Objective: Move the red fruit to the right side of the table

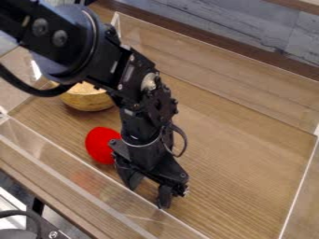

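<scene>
One red fruit [103,145] lay right beside my gripper [149,191], on the near part of the brown wood-grain table [237,121]. It sat left of my black fingers in the camera view, with part of its round side hidden behind them, so I could not tell whether I touched it. My jaws were spread wide — one fingertip down toward the near edge, the other a little further to the right in the view — and the fruit was not between them as far as the view showed.

My arm [81,47] reached in from the upper left of the view, dark and jointed, and leaned down over the tabletop with the gripper pointing at the wood. Behind me, partly covered by my own links, stood a wooden bowl [88,98], further from the near edge than the fruit and apart from it. A clear acrylic wall [75,175] ran along the near side of the table, slanting down past the fruit and my fingertips. I could not tell whether my tips met the wood or only hung close above it.

To the right of me in the view stretched bare wood grain — the fruit was not on that part, but over on the left of it, near the clear wall.
</scene>
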Tool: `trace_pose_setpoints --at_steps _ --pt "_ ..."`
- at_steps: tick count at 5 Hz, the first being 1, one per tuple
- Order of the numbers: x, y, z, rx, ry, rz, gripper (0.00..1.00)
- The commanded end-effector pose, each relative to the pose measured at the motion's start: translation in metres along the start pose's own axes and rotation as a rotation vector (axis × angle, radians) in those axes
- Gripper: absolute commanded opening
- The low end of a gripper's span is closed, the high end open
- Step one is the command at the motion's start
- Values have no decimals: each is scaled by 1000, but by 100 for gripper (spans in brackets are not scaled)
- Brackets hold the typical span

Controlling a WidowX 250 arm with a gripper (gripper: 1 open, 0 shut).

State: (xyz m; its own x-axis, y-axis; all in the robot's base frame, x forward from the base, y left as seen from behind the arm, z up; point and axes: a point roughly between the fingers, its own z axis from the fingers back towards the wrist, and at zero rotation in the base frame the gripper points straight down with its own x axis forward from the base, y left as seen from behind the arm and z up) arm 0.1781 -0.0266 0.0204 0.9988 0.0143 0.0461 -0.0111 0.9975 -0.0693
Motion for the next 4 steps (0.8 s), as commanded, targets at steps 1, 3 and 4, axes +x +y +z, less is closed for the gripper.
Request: trace_pose_setpoints --at_steps 1,3,4 --pt "14 -1 9 -1 -47 13 100" --pt "22 -3 8 7 -61 62 100" --pt "25 -4 14 7 -62 20 100"
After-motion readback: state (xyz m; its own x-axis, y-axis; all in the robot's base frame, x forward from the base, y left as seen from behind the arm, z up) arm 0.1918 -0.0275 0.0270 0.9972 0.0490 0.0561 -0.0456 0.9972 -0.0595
